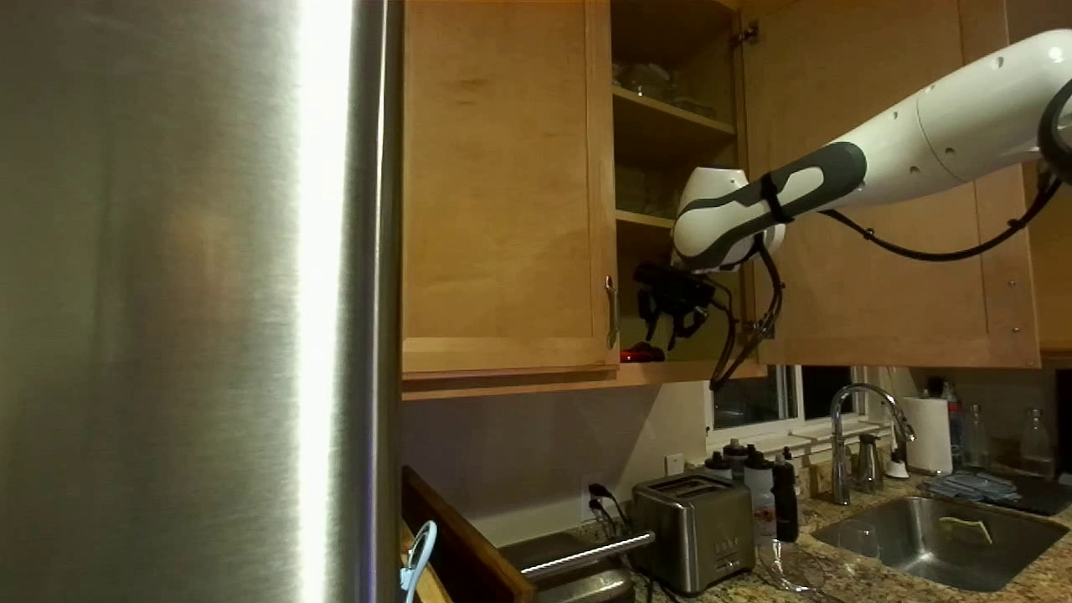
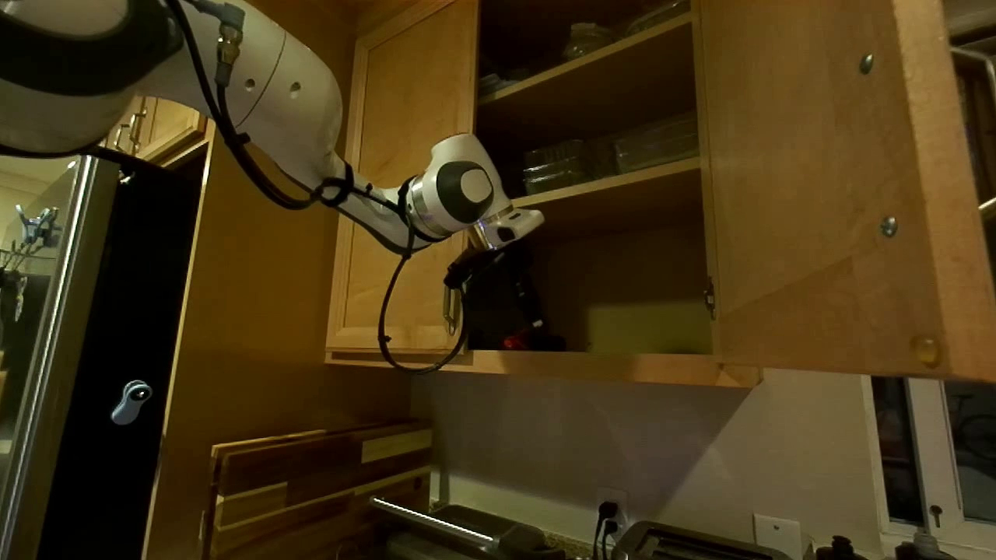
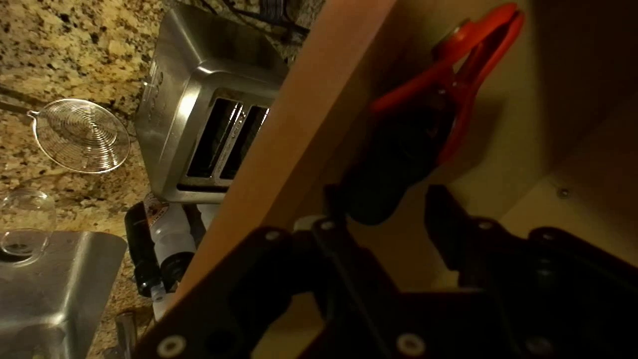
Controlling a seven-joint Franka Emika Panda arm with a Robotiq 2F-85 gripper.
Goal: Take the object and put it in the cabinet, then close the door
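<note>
– Where's the object point(image 3: 413, 139)?
– On the cabinet's point(image 2: 607, 369) floor, above the worktop's point(image 3: 50, 55) back edge, just below the spread tool point(image 3: 387, 199): black end nearest, long axis leading away.
– Counts?
– One object, one tool, one cabinet, one open door point(image 1: 888, 293), one closed door point(image 1: 502, 184). Probably the tool should lift clear before closing.

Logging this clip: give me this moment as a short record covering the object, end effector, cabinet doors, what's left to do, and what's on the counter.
Object: red-and-black hand tool, lying on the bottom of the cabinet
End effector: open, fingertips apart near the tool's black end; contact unclear
Door: swung wide open
Matching door: shut
Left to do: closing the open door
Counter: toaster below the cabinet, sink further along
</note>
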